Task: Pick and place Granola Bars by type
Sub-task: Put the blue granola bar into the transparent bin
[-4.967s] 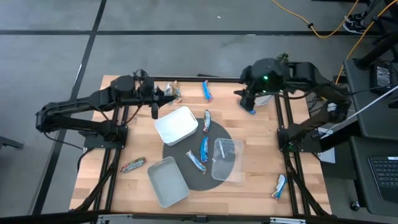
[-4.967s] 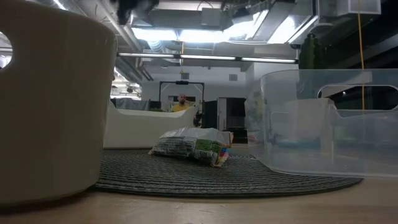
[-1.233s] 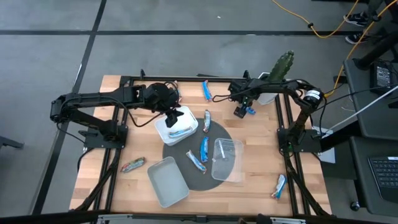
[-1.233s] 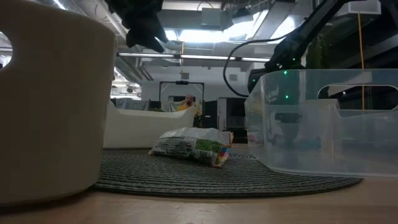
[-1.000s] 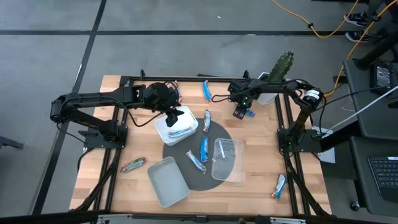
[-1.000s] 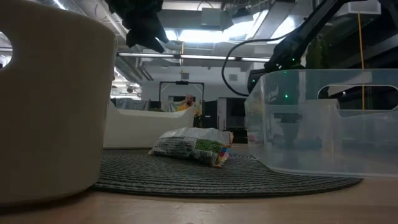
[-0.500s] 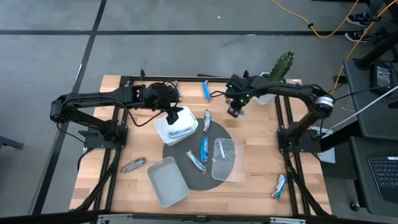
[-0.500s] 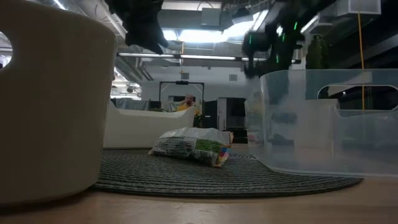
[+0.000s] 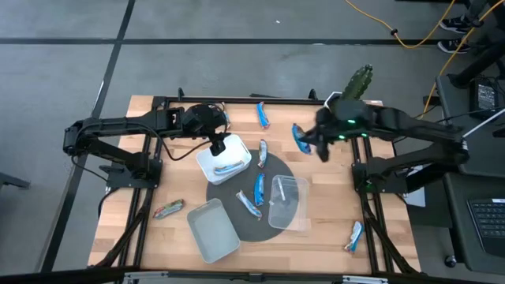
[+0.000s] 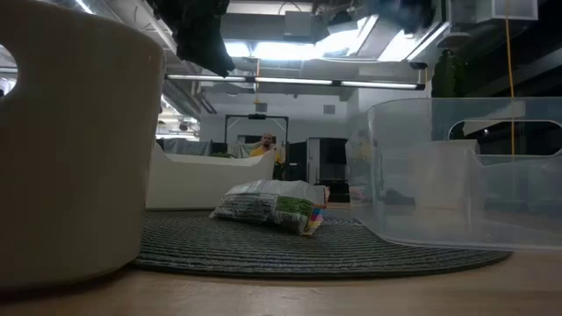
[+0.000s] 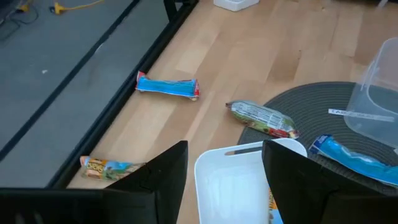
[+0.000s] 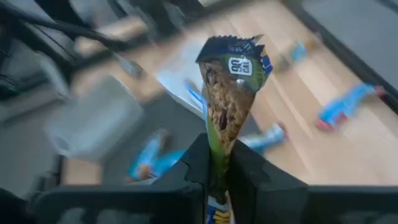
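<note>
My right gripper [image 9: 310, 140] is shut on a blue-wrapped granola bar [image 9: 300, 135], above the table right of the white tub [image 9: 223, 160]. My left gripper [image 9: 217, 145] is open and empty above that tub's far edge; in the left wrist view [image 11: 227, 186] its fingers stand on either side of the tub [image 11: 239, 183]. A blue bar [image 9: 230, 167] lies in the tub. More blue bars [image 9: 258, 188] lie on the dark round mat [image 9: 237, 192] and on the far side of the table [image 9: 263, 115]. A red-brown bar [image 9: 168, 209] lies at the near left. My right gripper pinches the bar near its middle between its two fingers [image 12: 198, 165]. The bar [image 12: 231, 87] sticks out on both sides, across the fingers. It is lifted clear of the table.
A clear tub [image 9: 286, 202] and a second white tub [image 9: 213, 229] stand at the near side of the mat. A blue bar [image 9: 354, 235] lies at the near right corner. An orange bar [image 11: 106, 166] lies by the table's far edge. A green-wrapped bar [image 10: 272, 206] lies on the mat.
My right gripper has risen with the blue bar, out of the low view's top, and has turned about. It has shut on the bar, which is now held higher above the table.
</note>
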Available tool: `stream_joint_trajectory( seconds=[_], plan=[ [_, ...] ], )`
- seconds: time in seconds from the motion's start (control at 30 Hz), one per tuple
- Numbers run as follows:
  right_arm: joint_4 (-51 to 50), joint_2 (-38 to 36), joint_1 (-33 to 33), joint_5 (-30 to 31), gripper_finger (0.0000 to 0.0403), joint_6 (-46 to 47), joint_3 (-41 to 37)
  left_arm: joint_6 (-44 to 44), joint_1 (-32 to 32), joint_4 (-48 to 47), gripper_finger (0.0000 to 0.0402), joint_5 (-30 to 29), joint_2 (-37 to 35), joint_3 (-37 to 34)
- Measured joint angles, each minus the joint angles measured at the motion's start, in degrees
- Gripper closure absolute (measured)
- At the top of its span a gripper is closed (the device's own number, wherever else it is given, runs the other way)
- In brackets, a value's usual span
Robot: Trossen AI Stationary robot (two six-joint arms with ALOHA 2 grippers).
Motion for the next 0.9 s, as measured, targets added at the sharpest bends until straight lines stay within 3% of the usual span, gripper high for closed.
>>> stream_joint_trajectory(
  seconds=[0.2,0.37,0.57,0.7,0.9],
  plan=[
    [7.00,-6.07,8.33,1.93,0.0371,2.19,0.00,2.48,0.00,-0.02,0.0204,0.00,0.00,0.00],
    [9.57,-6.50,13.18,6.48,0.0366,0.88,0.02,2.56,0.00,-0.02,0.0203,0.07,0.00,0.00],
    [12.44,1.50,15.48,6.18,0.0371,1.64,0.03,2.54,0.00,-0.02,0.0203,0.15,0.00,0.00],
    [17.86,7.91,16.50,0.34,0.0364,2.56,0.02,2.31,0.00,-0.02,0.0203,0.58,0.00,0.00],
    [10.31,12.09,17.70,-0.26,0.0372,6.04,0.02,2.43,0.00,-0.02,0.0203,1.14,0.00,0.00]
  ],
)
